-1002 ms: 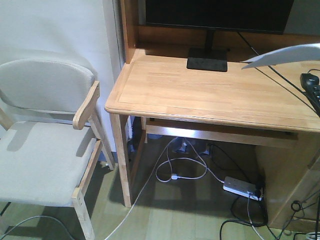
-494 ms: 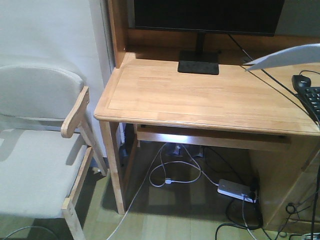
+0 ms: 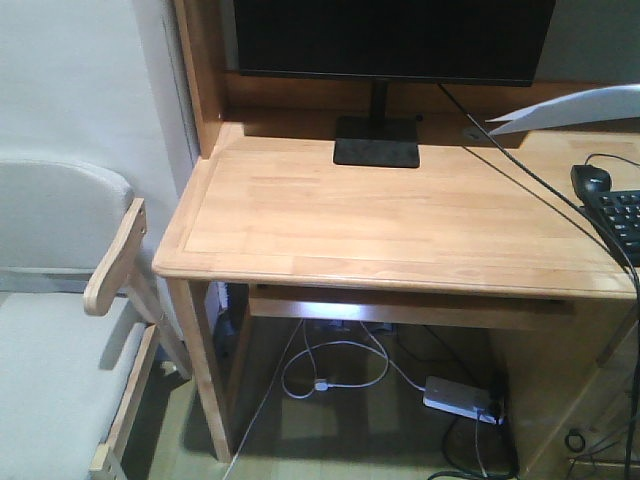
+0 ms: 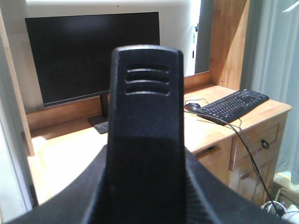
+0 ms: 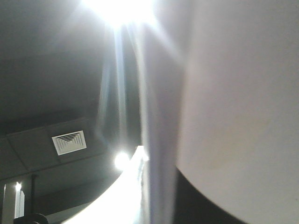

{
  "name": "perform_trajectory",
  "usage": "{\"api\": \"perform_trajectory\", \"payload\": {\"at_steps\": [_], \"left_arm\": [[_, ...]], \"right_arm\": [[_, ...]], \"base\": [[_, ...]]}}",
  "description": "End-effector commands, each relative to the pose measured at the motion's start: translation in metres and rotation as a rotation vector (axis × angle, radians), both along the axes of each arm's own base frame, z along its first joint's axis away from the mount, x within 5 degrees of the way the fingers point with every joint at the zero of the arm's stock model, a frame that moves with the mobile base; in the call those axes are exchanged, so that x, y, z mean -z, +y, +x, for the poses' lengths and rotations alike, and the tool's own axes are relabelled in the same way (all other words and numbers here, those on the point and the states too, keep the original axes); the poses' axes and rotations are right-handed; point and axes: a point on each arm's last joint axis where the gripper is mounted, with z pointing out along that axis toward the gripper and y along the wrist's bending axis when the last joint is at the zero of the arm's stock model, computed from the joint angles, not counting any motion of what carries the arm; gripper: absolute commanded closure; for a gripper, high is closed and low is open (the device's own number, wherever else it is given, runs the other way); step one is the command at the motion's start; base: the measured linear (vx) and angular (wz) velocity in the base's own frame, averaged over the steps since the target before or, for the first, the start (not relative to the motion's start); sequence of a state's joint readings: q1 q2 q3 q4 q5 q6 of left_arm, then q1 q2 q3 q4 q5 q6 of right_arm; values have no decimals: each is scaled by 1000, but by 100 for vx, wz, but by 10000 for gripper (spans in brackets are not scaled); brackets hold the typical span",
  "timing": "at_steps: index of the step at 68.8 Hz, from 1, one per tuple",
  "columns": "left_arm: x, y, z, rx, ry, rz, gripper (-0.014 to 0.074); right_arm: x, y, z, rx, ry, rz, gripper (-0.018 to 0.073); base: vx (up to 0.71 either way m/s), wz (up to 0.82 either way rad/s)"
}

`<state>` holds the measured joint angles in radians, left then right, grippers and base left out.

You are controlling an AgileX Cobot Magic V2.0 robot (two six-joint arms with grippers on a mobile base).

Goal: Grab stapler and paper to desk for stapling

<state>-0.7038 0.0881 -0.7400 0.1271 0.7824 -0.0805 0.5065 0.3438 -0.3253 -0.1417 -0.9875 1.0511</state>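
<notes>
The desk [image 3: 400, 215] is a light wooden top right in front of me, also seen in the left wrist view as the desk [image 4: 65, 156]. A black stapler [image 4: 145, 93] stands end-on in the middle of the left wrist view. My left gripper [image 4: 145, 198] is shut on it, with dark fingers [image 4: 77, 198] on either side. The white paper [image 3: 570, 108] hangs in the air above the desk's back right. In the right wrist view the paper [image 5: 238, 102] fills the right side, and my right gripper [image 5: 163, 200] holds it, mostly hidden behind the sheet.
A black monitor [image 3: 385, 40] stands at the desk's back on its base [image 3: 377, 142]. A keyboard [image 3: 620, 215] and mouse [image 3: 590, 180] with cables lie at the right. A padded wooden chair [image 3: 70, 300] stands left. A power strip [image 3: 455, 395] and cords lie under the desk.
The desk and chair have slid leftward and lower in the front view and look nearer, so my base has moved. The paper stays at the same place in view.
</notes>
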Motion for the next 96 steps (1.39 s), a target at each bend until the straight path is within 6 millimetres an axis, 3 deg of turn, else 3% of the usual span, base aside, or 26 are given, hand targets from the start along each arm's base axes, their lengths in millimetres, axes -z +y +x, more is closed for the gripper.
{"api": "perform_trajectory", "payload": {"at_steps": [1,96], "left_arm": [[-17,-1,0,10,-97,-68,603],[-17,-1,0,10,-97,-68,603]], "right_arm": [[-9,-1,-3,0,-45,16,569],[-9,-1,-3,0,-45,17,569]], "base": [[18,-10],[20,-5]]}}
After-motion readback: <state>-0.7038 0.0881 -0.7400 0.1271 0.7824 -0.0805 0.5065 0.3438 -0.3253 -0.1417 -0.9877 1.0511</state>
